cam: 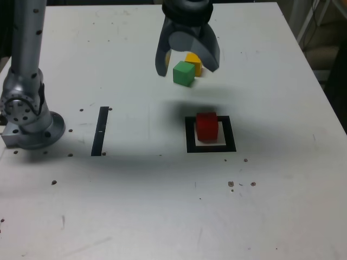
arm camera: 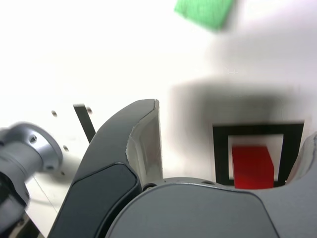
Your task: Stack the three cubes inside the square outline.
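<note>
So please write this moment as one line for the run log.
gripper: open, empty, above table between green cube and square outline | red cube: inside square outline | yellow cube: beside green cube, not stacked

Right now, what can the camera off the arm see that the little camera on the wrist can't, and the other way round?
Only the exterior view shows the yellow cube, right behind the green cube, plus the whole white table and the open gripper from outside, above the table between those two cubes and the square outline. Only the wrist view shows the inner faces of the fingers up close. Both show the red cube inside the square outline, the green cube, the thin black strip and the arm's base.
</note>
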Action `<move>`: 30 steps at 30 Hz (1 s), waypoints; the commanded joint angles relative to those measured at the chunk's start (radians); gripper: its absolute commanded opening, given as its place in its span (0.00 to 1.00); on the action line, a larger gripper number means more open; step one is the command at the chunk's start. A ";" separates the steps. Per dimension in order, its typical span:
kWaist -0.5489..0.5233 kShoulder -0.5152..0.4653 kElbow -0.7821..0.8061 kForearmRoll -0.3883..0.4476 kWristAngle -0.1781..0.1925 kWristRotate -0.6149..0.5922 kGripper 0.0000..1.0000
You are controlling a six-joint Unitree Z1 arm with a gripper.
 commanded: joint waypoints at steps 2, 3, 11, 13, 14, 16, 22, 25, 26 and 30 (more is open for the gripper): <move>0.035 0.003 -0.008 -0.002 0.014 0.027 0.99; 0.050 0.007 -0.011 -0.002 0.018 0.039 0.99; 0.159 0.064 -0.071 0.003 0.033 0.149 0.99; 0.182 0.085 -0.095 0.006 0.035 0.177 0.99; 0.193 0.096 -0.108 0.007 0.035 0.191 0.99; 0.215 0.118 -0.132 0.011 0.036 0.216 0.99; 0.277 0.184 -0.209 0.027 0.043 0.279 0.98; 0.300 0.212 -0.242 0.036 0.044 0.302 0.97; 0.306 0.221 -0.253 0.038 0.044 0.309 0.97; 0.323 0.259 -0.298 0.051 0.044 0.333 0.96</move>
